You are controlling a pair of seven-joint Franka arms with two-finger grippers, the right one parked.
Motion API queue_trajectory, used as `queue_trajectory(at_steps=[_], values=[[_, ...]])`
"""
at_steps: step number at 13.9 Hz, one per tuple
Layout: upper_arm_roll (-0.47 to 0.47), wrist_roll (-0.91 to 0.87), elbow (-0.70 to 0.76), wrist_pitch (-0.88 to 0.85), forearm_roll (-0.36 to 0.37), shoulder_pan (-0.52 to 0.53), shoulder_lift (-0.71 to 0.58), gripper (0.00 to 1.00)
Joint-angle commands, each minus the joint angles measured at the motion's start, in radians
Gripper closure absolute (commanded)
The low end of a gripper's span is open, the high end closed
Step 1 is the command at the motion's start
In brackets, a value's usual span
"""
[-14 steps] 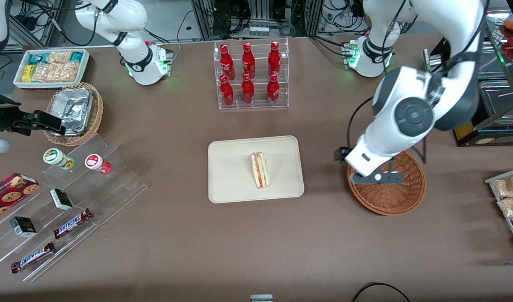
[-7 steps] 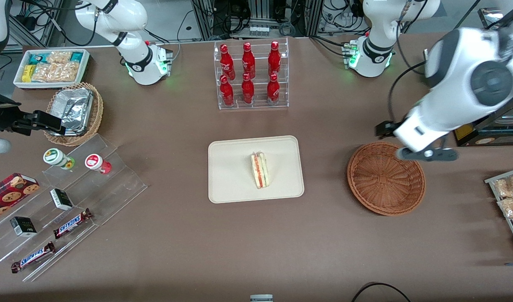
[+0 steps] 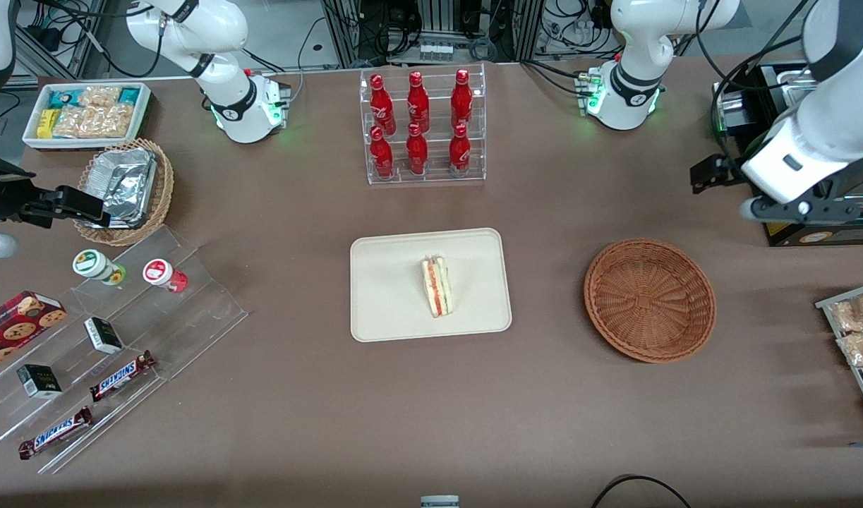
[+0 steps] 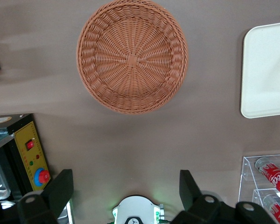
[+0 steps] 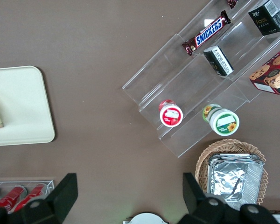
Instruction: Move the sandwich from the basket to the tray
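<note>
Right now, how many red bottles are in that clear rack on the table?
6 red bottles stand in the clear rack: three on the lower row nearer the front camera, three on the higher row. None looks hidden. The gripper hangs open, high beside the basket.

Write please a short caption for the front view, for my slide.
Sandwich lies on the tray; the basket is empty, and the open claw hovers farther from the camera than the basket.
</note>
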Motion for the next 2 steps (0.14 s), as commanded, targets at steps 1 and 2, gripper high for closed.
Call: queue_trajectory(at_steps=[1, 2], values=[[0.012, 0.019, 0.015, -0.028, 0.002, 0.021, -0.014, 0.00], [0.029, 0.031, 0.015, -0.037, -0.007, 0.019, -0.025, 0.00]])
